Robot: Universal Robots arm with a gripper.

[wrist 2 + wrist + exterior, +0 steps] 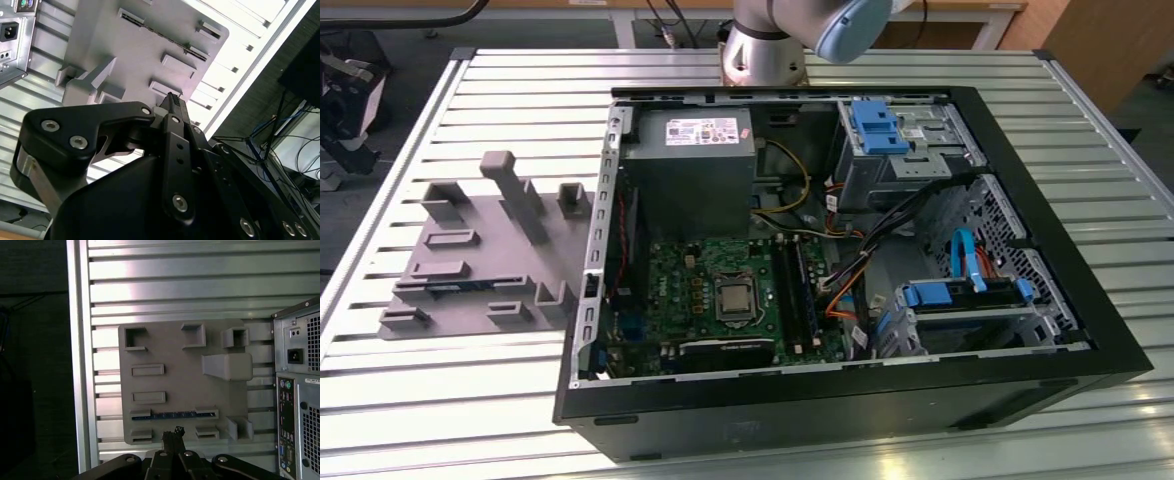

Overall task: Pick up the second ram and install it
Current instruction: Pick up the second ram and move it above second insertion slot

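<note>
**While the jaws wait shut above the fixture, the second ram (175, 415) stands in its slot**

Since the pick turns on how the stick lies to the jaws, that relation comes first. In the first wrist view the second ram stands on edge in a long slot of the grey fixture (180, 385). Its blue top edge runs parallel to the slats of the surface (494, 90). The jaws point at roughly the stick's mid-length, their tips appearing just short of it, between two small sockets. They are together, with nothing between them, in both wrist views.

In the exterior view the fixture (480, 260) sits at the middle left of the frame, just beside the open computer case (854, 380). A bluish sliver low on the fixture looks to be the same stick. The arm (767, 45) rises at the top centre of that frame. I judge the wrist to be held well above the fixture and aimed down at it, since the whole fixture fits under the jaws.
</note>
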